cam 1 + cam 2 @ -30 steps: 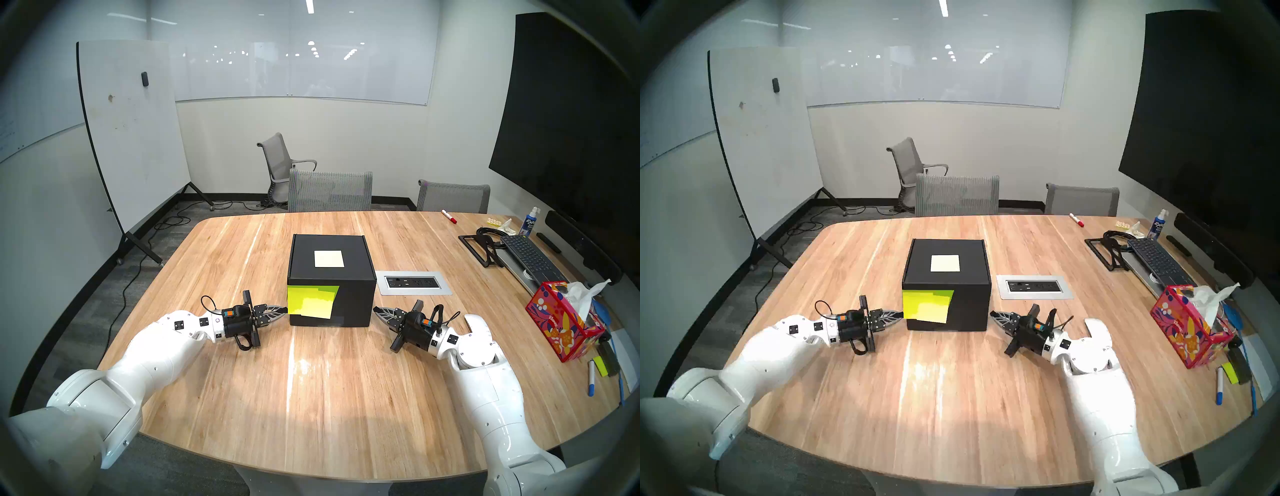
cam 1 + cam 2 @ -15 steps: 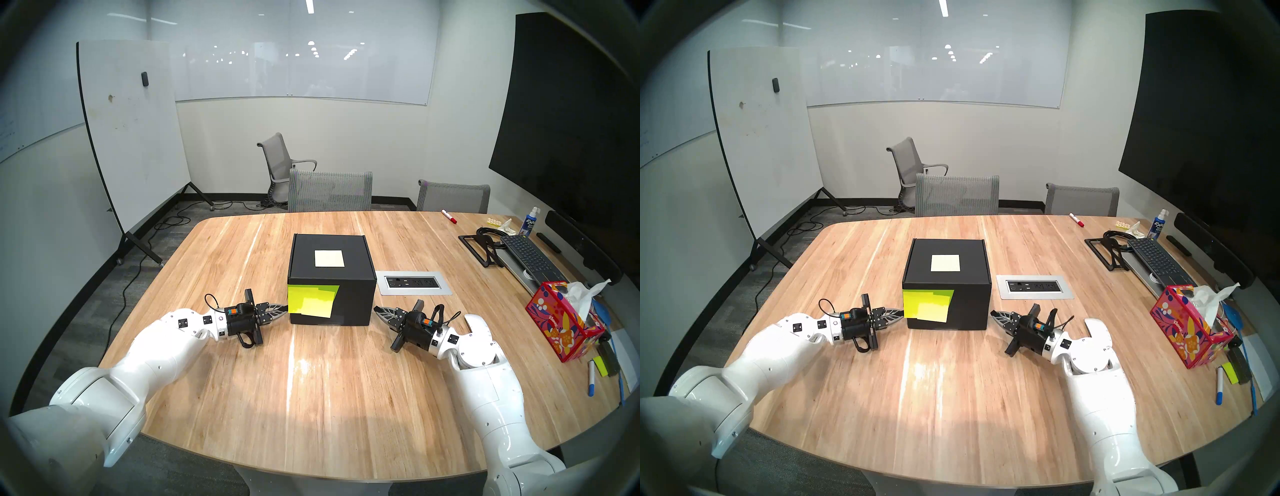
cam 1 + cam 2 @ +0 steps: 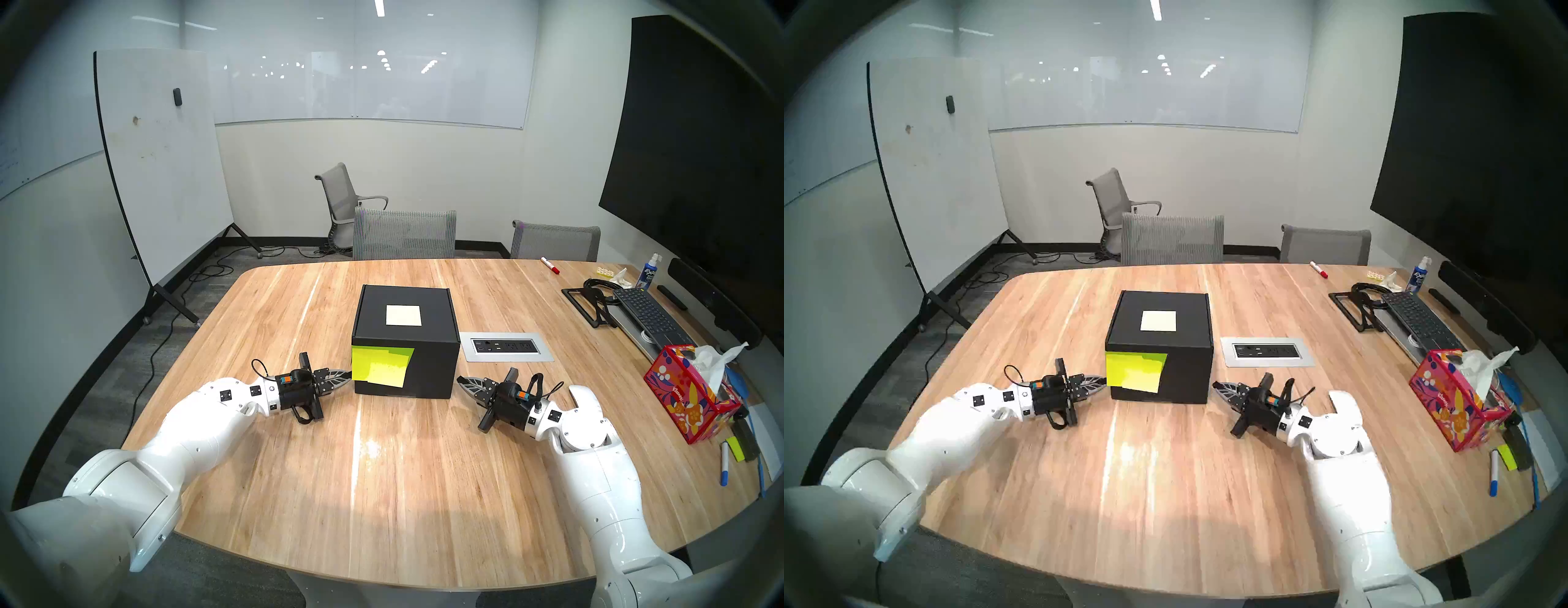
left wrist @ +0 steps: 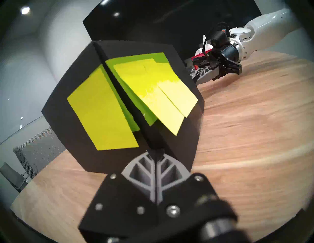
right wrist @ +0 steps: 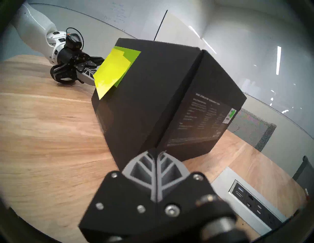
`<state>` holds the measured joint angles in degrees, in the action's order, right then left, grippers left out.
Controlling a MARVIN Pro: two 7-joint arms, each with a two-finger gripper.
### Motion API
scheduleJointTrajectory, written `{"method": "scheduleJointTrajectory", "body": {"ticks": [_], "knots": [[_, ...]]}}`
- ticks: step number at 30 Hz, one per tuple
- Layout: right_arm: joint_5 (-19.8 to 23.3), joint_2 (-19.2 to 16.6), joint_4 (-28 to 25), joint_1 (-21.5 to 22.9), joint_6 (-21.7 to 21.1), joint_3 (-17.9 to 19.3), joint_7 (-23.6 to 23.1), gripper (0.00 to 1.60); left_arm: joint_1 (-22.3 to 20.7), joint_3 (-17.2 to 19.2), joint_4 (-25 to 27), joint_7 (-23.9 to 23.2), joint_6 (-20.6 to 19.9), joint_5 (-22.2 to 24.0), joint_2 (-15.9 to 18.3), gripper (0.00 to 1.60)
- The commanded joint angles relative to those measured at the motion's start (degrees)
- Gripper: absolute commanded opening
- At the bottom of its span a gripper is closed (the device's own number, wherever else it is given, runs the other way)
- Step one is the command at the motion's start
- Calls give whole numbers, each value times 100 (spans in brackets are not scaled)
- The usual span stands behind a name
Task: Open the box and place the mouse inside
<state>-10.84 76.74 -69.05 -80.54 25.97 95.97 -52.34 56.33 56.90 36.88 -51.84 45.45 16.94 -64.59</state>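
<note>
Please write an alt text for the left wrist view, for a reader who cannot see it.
A black box with neon yellow notes on two faces stands on a wooden table, one vertical edge facing the camera. The shut left gripper points at the bottom of that edge. The right gripper, also shut, reaches in behind the box.

- From our head, 2 near-identical views look down across the table.
- Our 2 wrist views sit low, facing the box closely from opposite corners, each catching the other arm.
</note>
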Motion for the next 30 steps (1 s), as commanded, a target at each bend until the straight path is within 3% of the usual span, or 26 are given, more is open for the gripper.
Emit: {"method": "scheduleJointTrajectory", "body": {"ticks": [1, 30], "knots": [[17, 19, -138, 79, -39, -2, -6, 0, -67, 19, -45, -6, 59, 29, -63, 0], [-38, 72, -201, 72, -124, 69, -78, 0, -257, 45, -594, 286, 77, -101, -235, 0]]}}
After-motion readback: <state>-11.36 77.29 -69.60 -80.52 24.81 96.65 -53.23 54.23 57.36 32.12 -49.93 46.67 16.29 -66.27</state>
